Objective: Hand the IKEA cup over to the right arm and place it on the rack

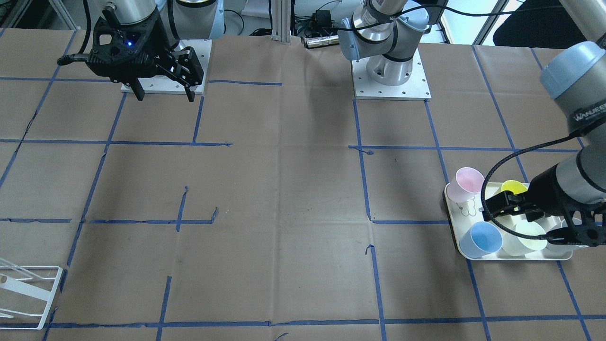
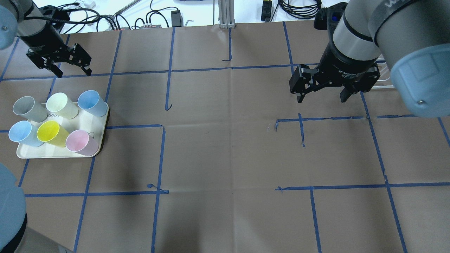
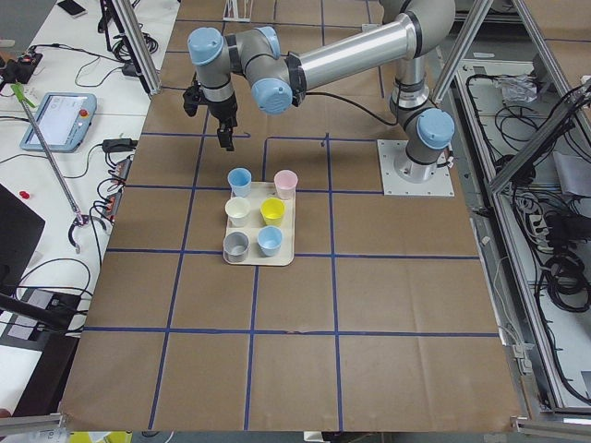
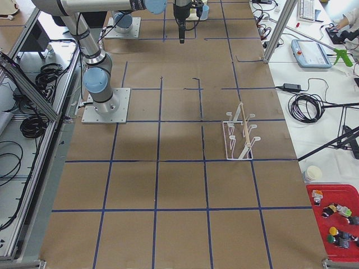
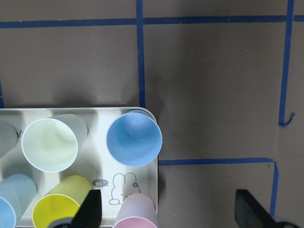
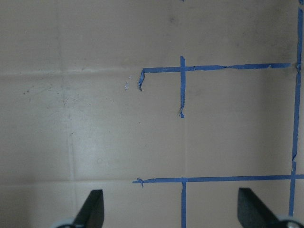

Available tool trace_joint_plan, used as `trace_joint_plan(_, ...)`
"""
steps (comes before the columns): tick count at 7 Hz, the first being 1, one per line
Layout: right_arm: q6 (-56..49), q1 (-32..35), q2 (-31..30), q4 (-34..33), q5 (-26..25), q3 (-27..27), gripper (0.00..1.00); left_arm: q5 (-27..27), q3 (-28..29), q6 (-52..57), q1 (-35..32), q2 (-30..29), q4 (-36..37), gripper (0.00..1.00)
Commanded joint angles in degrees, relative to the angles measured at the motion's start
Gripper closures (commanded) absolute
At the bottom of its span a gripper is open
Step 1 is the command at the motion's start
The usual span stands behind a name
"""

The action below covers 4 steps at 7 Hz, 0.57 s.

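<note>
Overhead exterior view: 2 arms reach over the brown-papered tabletop (image 2: 225, 158), each ending in 1 black 2-finger end effector. The left end effector (image 2: 74, 73) hangs in the air with its fingers spread wide and nothing between them. Below it and toward the robot lies 1 cream tray (image 2: 56, 155) carrying 6 upright items in 2 rows of 3. The row closer to this end effector has the grey cup (image 2: 30, 109), the cream cup (image 2: 62, 105) and the blue cup (image 2: 92, 103). The farther row has the pale blue cup (image 2: 21, 133), the yellow cup (image 2: 52, 133) and the pink cup (image 2: 81, 142). None of the 6 is touched. In the left wrist view the blue cup sits ahead of one of the 2 fingers (image 5: 92, 211), with the pink cup just beside that finger's tip.

The right end effector (image 2: 321, 100) also hovers with its jaws parted and empty. Its wrist view shows only bare paper and blue tape lines (image 6: 213, 179) between its 2 fingers (image 6: 92, 211).

1 white wire rack (image 4: 240, 139) stands on the tabletop, well apart from the right end effector — lower than it, out toward the operators' edge. It holds 0 cups. From overhead only a sliver of it shows past the right arm (image 2: 355, 45).
</note>
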Motion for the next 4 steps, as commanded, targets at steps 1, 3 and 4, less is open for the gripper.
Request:
trace_joint_plan(1,0.0,0.0,0.0,0.0,0.0,0.0,0.0,-0.1,-6.6,-0.5,-0.1,-1.4,10.2,0.01)
trace_joint_plan(3,0.0,0.0,0.0,0.0,0.0,0.0,0.0,-0.1,-11.1,-0.4,0.0,-1.9,14.9,0.01)
trace_joint_plan(4,0.0,0.0,0.0,0.0,0.0,0.0,0.0,-0.1,-11.5,-0.4,0.0,-2.6,15.7,0.01)
